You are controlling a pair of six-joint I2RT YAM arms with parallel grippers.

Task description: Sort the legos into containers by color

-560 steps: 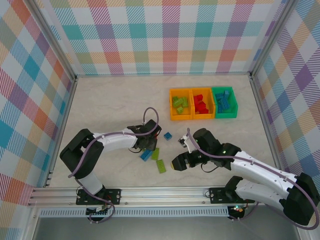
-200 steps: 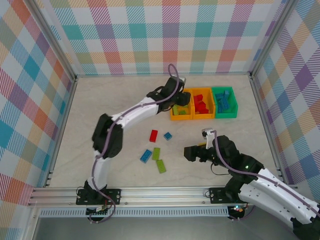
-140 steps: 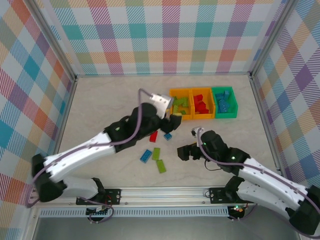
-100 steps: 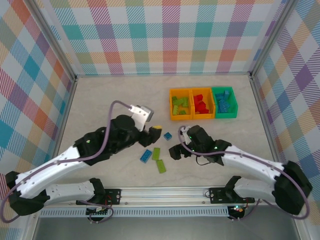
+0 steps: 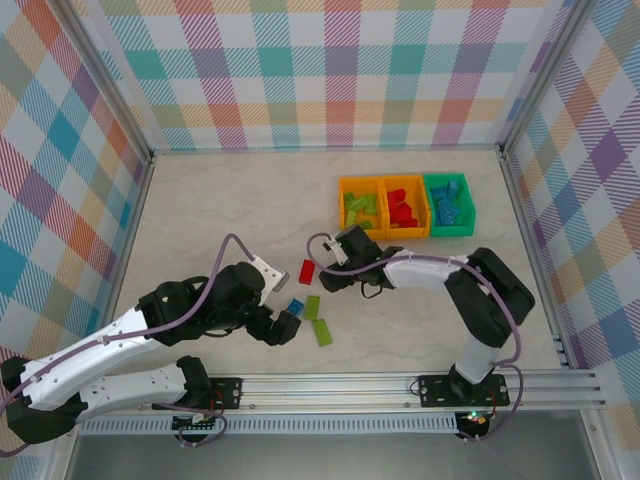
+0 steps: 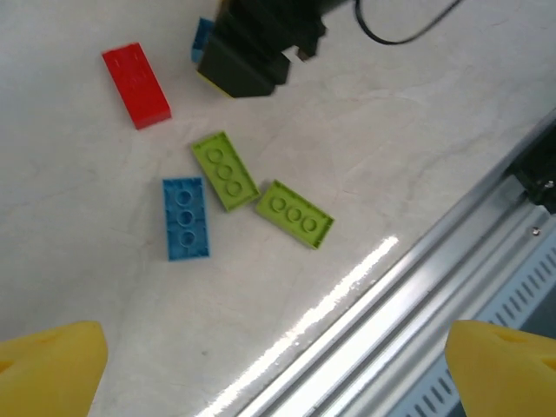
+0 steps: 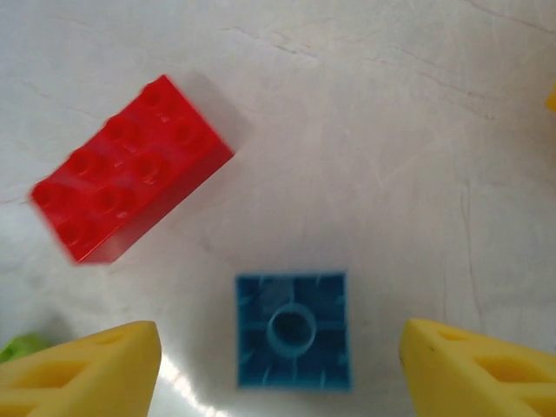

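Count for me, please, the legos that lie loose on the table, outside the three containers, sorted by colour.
Red legos: 1
Blue legos: 2, a long one and a small square one
Lime green legos: 2
Total: 5

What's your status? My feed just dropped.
Left gripper open, empty, above the loose legos. Right gripper open over small blue brick, studs down. Red brick beside it, apart; nothing blocking.
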